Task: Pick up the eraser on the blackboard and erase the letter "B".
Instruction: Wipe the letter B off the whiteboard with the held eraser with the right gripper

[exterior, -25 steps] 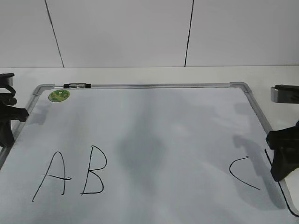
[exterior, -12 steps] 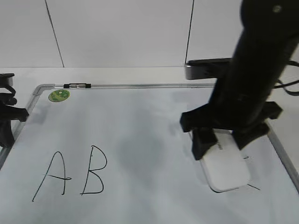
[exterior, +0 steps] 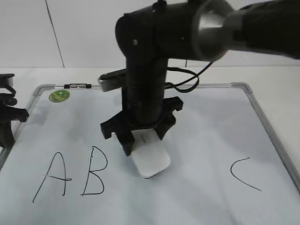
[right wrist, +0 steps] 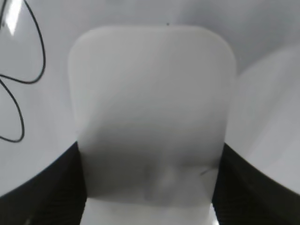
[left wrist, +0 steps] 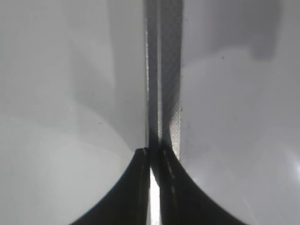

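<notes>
My right gripper (exterior: 143,138) is shut on the white eraser (exterior: 151,159), which lies low on the blackboard (exterior: 206,131) just right of the letter "B" (exterior: 94,171). In the right wrist view the eraser (right wrist: 150,108) fills the frame between the black fingers (right wrist: 150,187), with part of the letter "B" (right wrist: 21,70) at the left edge. My left gripper (exterior: 7,124) rests at the board's left frame; in the left wrist view its fingers (left wrist: 154,161) are together over the grey frame (left wrist: 164,70).
The letter "A" (exterior: 51,177) is left of the "B" and the "C" (exterior: 243,173) is at the right. A small black-and-silver marker (exterior: 77,86) lies on the top frame beside a green sticker (exterior: 59,96).
My right arm has swept left across the board with the eraser, from over the "C" to just right of the "B". The "C" shows again. The left arm has not moved.
</notes>
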Robot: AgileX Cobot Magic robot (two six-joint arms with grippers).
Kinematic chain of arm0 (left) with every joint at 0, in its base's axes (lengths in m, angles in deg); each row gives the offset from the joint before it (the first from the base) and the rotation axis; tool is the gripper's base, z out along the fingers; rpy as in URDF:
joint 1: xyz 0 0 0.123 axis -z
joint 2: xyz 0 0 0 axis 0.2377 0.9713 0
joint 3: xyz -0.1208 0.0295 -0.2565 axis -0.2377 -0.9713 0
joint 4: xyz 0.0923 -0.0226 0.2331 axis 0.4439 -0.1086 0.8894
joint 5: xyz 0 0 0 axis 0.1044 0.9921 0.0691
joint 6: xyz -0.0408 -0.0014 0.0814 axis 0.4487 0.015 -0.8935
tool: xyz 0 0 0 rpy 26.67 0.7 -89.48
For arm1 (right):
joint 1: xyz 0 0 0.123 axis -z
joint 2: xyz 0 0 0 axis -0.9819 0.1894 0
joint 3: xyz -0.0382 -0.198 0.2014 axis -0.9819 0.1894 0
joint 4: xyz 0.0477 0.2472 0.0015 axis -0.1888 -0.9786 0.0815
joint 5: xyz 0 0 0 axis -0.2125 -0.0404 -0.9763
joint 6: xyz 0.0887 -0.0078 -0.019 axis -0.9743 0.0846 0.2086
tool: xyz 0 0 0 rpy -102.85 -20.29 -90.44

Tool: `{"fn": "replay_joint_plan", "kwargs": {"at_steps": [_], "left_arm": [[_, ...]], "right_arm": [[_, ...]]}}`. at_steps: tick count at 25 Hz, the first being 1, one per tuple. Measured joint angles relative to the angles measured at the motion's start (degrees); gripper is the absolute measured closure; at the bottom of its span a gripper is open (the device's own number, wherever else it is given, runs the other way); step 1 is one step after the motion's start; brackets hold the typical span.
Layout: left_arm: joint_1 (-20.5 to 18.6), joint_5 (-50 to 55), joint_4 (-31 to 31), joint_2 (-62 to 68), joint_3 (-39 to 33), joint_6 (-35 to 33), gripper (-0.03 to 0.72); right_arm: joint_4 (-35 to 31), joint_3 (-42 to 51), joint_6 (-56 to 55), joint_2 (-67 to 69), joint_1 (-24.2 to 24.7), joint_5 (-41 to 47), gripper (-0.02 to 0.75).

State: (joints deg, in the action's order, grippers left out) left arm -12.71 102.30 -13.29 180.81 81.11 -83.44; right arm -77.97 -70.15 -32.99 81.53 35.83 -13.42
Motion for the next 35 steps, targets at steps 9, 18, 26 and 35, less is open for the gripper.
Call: {"fn": "replay_joint_plan", "kwargs": {"at_steps": [9,18,26,35], "left_arm": [[0.00,0.00,0.00,0.00,0.00,0.00,0.671],[0.00,0.00,-0.02,0.00,0.00,0.00,0.671],[0.00,0.00,-0.12,0.00,0.00,0.00,0.671],[0.00,0.00,-0.12,0.00,0.00,0.00,0.671]], "right_arm": [[0.84,-7.61,5.17,8.45,-0.89,0.13,0.206],[-0.04,-8.53,11.07,9.92,-1.09,0.03,0.206],[0.54,-8.53,16.44,10.04,-3.11,-0.18,0.206],[1.41,-8.53,17.22,10.35,-11.19,0.53,0.206]]}}
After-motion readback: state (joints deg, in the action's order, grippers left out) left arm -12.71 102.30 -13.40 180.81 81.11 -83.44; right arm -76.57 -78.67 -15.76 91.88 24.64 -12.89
